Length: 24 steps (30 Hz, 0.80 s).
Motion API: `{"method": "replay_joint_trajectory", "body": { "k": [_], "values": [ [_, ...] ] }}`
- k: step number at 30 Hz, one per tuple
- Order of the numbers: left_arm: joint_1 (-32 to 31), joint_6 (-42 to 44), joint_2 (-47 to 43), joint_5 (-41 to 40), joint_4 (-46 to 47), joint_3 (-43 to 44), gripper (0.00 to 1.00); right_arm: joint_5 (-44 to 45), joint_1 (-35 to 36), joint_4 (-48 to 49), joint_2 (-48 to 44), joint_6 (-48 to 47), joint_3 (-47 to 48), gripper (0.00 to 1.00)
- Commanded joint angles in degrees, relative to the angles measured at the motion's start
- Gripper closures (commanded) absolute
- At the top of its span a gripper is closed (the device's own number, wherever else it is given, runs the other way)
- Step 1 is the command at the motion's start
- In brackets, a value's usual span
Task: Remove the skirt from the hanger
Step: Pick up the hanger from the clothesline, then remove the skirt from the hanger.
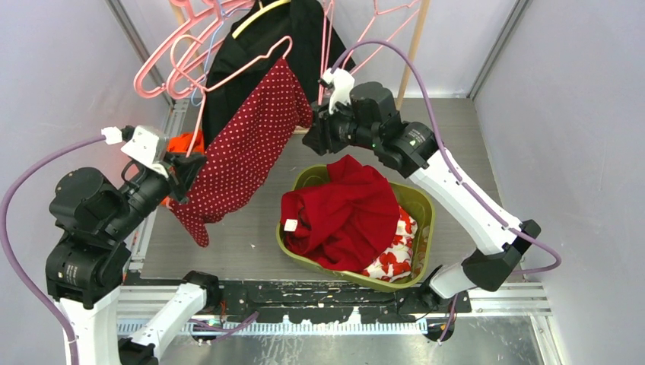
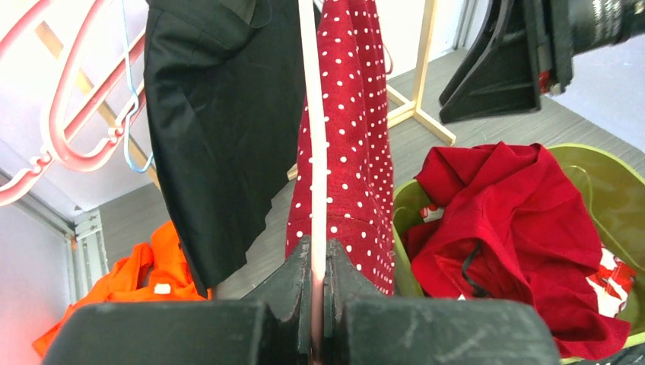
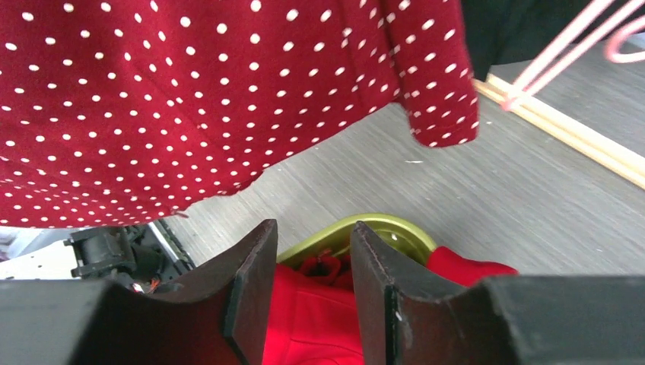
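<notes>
The skirt [image 1: 243,152] is dark red with white dots and hangs slanted on a pink hanger [image 1: 251,69] in front of the rack. My left gripper [image 1: 186,171] is shut on the hanger's thin pink bar [image 2: 312,114] at the skirt's lower left end; the skirt [image 2: 354,152] hangs just beyond its fingers. My right gripper [image 1: 313,129] is open and empty, just right of the skirt's upper corner and above the basket. In the right wrist view the skirt [image 3: 190,99] fills the top, clear of the open fingers [image 3: 255,274].
A green basket [image 1: 422,201] holds a red garment [image 1: 346,213] and a floral cloth. A black garment [image 1: 258,46] hangs behind the skirt. An orange cloth [image 1: 186,142] lies at the left. Several empty pink hangers [image 1: 171,65] hang on a wooden rack [image 1: 417,38].
</notes>
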Motion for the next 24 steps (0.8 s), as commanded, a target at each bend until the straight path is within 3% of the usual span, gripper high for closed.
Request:
{"method": "replay_joint_trajectory", "body": {
  "k": [1, 11, 17, 24],
  "values": [
    [-0.59, -2.21, -0.74, 2.25, 5.69, 2.54, 1.0, -1.72, 2.37, 9.53, -1.81, 2.85, -3.52, 0.53],
    [-2.59, -1.72, -1.57, 0.66, 3.55, 5.0, 1.0, -1.45, 3.38, 22.5, 2.63, 0.34, -1.82, 0.48],
    [-2.91, -1.49, -2.36, -0.16, 3.57, 4.82, 1.0, -0.91, 3.38, 30.22, 3.4, -3.27, -5.4, 0.39],
    [-3.22, -0.86, -2.86, -1.4, 1.89, 4.11, 1.0, -1.32, 3.34, 32.39, 1.95, -5.12, -6.72, 0.31]
  ]
}}
